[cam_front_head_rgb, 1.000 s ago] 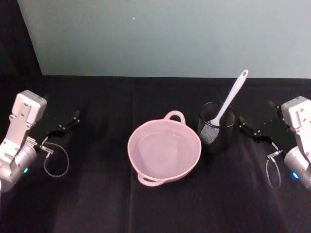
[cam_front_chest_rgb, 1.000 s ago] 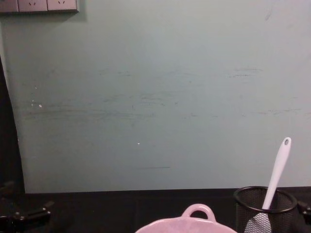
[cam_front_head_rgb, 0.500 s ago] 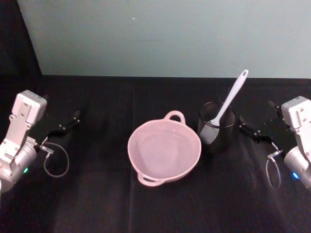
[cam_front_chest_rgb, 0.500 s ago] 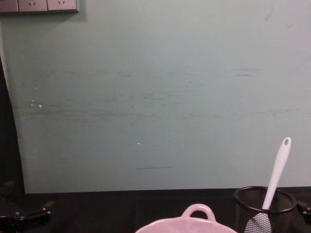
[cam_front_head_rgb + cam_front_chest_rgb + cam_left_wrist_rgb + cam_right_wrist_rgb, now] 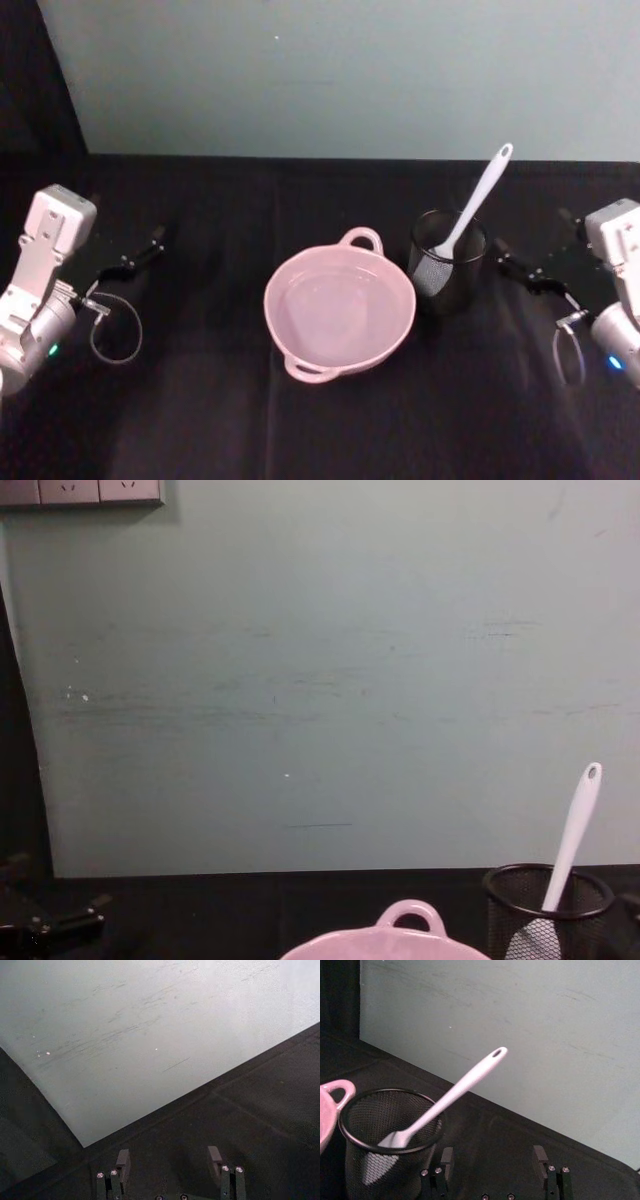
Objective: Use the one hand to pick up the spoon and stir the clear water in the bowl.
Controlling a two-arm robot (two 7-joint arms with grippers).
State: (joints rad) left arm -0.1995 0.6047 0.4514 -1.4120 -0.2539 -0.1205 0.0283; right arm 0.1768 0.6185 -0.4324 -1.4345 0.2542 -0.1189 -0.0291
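The pale pink bowl [image 5: 340,312] sits at the table's middle with clear water in it, its loop handle at the far side. Just right of it, the white spoon [image 5: 478,198] leans head-down in a black wire-mesh cup [image 5: 447,264], its handle pointing up and to the right. My right gripper [image 5: 508,258] hovers right of the cup, open and empty. In the right wrist view the right gripper [image 5: 492,1156] has the spoon [image 5: 455,1094] and cup [image 5: 390,1150] ahead of it. My left gripper [image 5: 150,246] is parked at the far left, open [image 5: 169,1160].
A black cloth covers the table [image 5: 200,420], and a pale green wall [image 5: 330,70] rises behind it. The chest view shows the bowl's rim [image 5: 400,942], the spoon [image 5: 572,835] and the cup [image 5: 545,905] low at the right. Cable loops hang by both wrists.
The right arm has shifted slightly to the right, away from the cup. Bowl, spoon, cup and left arm have not moved.
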